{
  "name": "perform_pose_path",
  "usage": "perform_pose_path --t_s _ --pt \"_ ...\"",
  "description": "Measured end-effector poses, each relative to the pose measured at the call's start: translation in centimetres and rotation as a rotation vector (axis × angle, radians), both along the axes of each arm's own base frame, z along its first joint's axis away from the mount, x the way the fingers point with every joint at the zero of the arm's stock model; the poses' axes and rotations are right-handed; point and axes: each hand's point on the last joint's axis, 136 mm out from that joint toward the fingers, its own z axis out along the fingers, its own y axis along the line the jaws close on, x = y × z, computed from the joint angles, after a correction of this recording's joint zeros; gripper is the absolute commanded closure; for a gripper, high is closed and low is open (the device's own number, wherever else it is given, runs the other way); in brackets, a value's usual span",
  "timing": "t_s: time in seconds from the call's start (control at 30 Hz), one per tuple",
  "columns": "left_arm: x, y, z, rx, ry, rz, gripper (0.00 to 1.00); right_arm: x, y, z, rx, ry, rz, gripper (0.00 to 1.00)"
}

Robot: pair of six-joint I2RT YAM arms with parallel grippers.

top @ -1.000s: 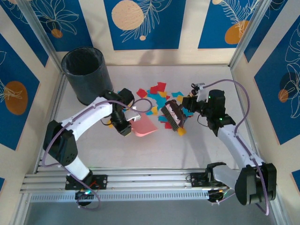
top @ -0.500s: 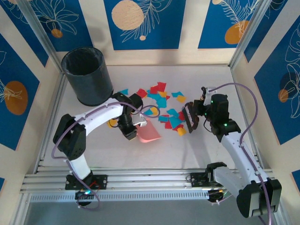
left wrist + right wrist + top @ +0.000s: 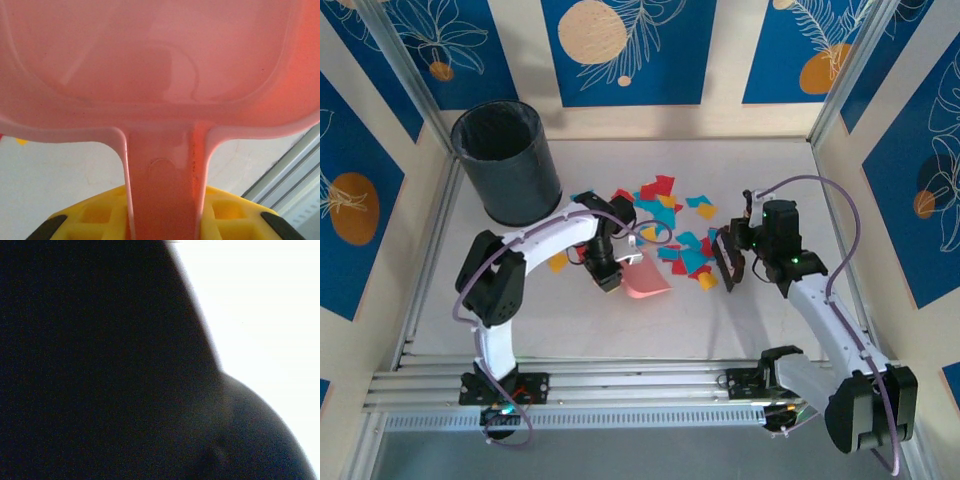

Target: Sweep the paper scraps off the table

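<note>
While I am watching from above, the left gripper (image 3: 616,268) is clamping the handle of the pink dustpan (image 3: 646,280), which is sitting at the near left edge of the scraps (image 3: 692,262). On the left wrist view, yellow pads (image 3: 100,215) are pinching that handle. The right gripper (image 3: 738,250) is squeezing a dark brush (image 3: 728,262) at their right edge. The scraps are lying mid-table (image 3: 620,335) between the 2 tools. A black bin (image 3: 506,160) is standing back left.

pink plastic dustpan (image 3: 160,75): glossy, smooth, opaque | small coloured paper scraps (image 3: 665,185): matt, flat | pale white-grey table (image 3: 770,170): matt | silver aluminium rails (image 3: 620,385): ribbed metal
</note>
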Motion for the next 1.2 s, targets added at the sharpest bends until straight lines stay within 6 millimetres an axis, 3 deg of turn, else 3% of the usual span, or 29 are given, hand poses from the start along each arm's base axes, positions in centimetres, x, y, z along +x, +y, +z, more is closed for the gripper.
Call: perform_pose_path --t_s 0.77,1.07,1.2 --pt "2.1 -2.7 -2.1 -0.024 0.018 -0.029 0.99 -0.2 6.0 -0.5 0.169 0.068 0.266 1.0" --pt "1.8 -3.4 -2.2 -0.056 0.03 -0.041 0.99 -0.4 6.6 0.1 0.204 0.067 0.281 1.0" --pt "1.8 -3.4 -2.5 -0.058 0.025 -0.042 0.99 -0.6 6.1 1.4 0.199 0.021 0.262 1.0"
